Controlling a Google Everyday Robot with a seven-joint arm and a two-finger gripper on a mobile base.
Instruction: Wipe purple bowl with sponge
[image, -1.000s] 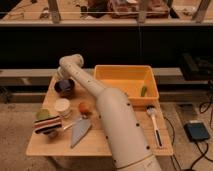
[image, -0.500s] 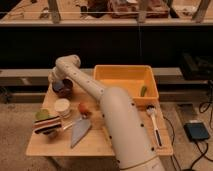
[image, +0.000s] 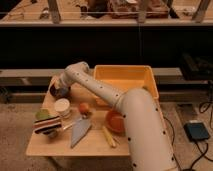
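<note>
floor: speckled grey | wooden table: centre | behind: dark counter, perhaps shelving | light: dim, warm

A wooden table carries a yellow rectangular bin, a white round cup, an orange bowl and a small orange fruit.

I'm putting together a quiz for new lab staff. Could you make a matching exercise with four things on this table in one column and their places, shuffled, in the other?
Things:
1. purple bowl
2. white cup
3. orange bowl
4. yellow bin

Places:
A. back right of the table
B. back left corner, right at the hand
C. just nearer the camera than the purple bowl
D. front middle, partly hidden by the arm

Pairs: 1-B, 2-C, 3-D, 4-A
</note>
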